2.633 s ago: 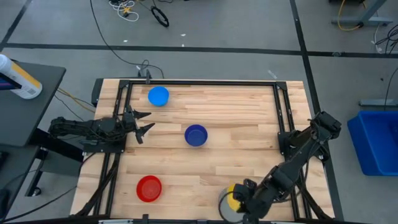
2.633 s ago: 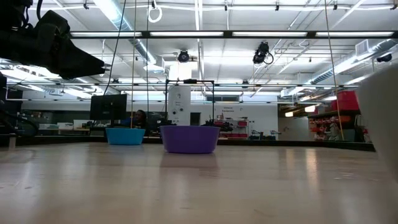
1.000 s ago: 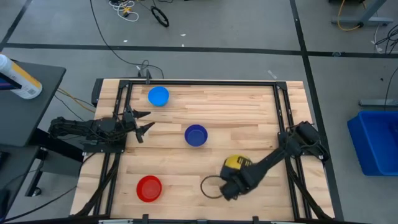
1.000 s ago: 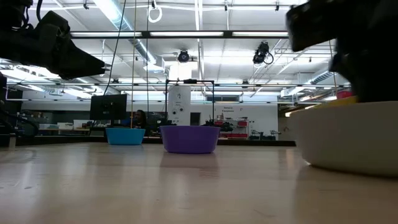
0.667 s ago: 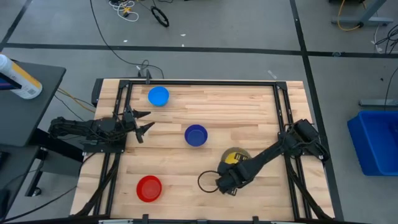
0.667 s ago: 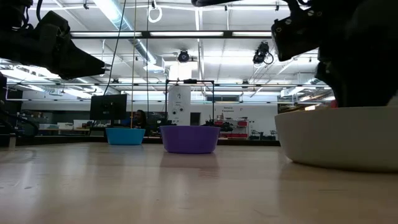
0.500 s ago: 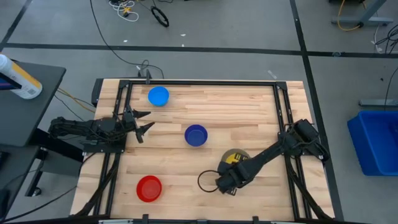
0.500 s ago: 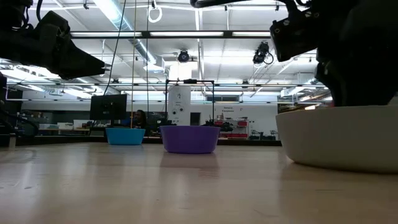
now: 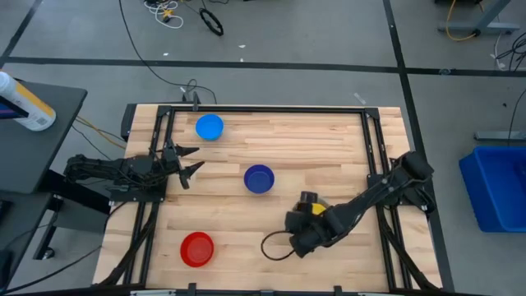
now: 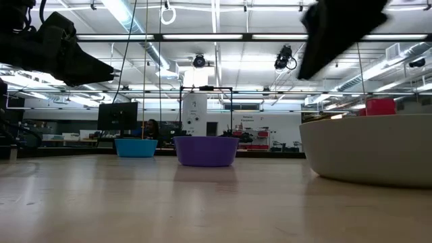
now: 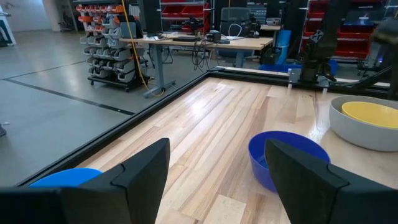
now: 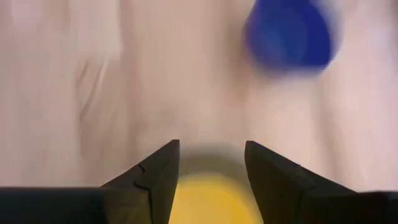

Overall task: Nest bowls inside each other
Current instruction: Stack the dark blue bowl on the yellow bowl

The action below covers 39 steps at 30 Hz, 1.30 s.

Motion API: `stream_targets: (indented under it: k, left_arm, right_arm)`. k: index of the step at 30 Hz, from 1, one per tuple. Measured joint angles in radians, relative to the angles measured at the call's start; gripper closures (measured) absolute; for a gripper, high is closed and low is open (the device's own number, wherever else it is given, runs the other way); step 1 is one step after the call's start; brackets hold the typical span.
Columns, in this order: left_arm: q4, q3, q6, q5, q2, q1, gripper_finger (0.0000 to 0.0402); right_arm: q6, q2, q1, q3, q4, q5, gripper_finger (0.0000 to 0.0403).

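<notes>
A pale grey bowl (image 11: 364, 127) stands on its base on the table with the yellow bowl (image 11: 373, 114) nested inside it. My right gripper (image 12: 211, 165) hangs open above them, with the yellow bowl (image 12: 208, 199) showing below its fingers and nothing between them. In the high view, that gripper (image 9: 312, 205) is near the table's middle right. The dark blue bowl (image 9: 259, 178), light blue bowl (image 9: 209, 127) and red bowl (image 9: 196, 248) each stand apart on the table. My left gripper (image 11: 217, 180) waits open at the left edge, pointing level.
A black frame (image 9: 263, 110) runs along the table's far and side edges. Bare wood lies between the dark blue bowl (image 10: 206, 150) and the grey bowl (image 10: 368, 148). My right arm (image 10: 344, 27) hangs above the grey bowl in the low view.
My right gripper first slid the grey bowl, with the yellow one inside, toward the table's middle. It has then risen clear of the bowl and turned. The bowl stays where it was left.
</notes>
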State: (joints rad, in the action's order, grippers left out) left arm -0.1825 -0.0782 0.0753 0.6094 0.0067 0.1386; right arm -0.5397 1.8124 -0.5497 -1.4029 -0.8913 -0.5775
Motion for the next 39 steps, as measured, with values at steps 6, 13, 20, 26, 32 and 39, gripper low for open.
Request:
stream_targets:
  k: [6, 13, 20, 26, 32, 39]
  left_arm:
    - [0.0, 0.0, -0.002, 0.0, 0.0, 0.0, 0.0129]
    - [0.0, 0.0, -0.001, 0.0, 0.0, 0.0, 0.0129]
    - [0.001, 0.0, 0.005, 0.0, 0.021, 0.0, 0.0129]
    - [0.004, 0.0, 0.024, 0.003, 0.073, 0.0, 0.0129]
    - [0.013, 0.0, 0.044, 0.005, 0.101, 0.0, 0.0129]
    - [0.016, 0.0, 0.05, 0.005, 0.1, 0.0, 0.0129]
  right_arm:
    - [0.093, -0.014, 0.133, 0.0, 0.177, -0.059, 0.0232]
    - [0.348, 0.062, 0.358, 0.02, 0.467, 0.358, 0.0233]
    - [0.399, 0.126, 0.441, 0.021, 0.445, 0.561, 0.0237]
    - [0.426, 0.162, 0.443, 0.021, 0.417, 0.565, 0.0238]
    - [0.451, 0.22, 0.451, 0.021, 0.43, 0.522, 0.0236]
    - [0.477, 0.22, 0.446, 0.015, 0.392, 0.5, 0.0239]
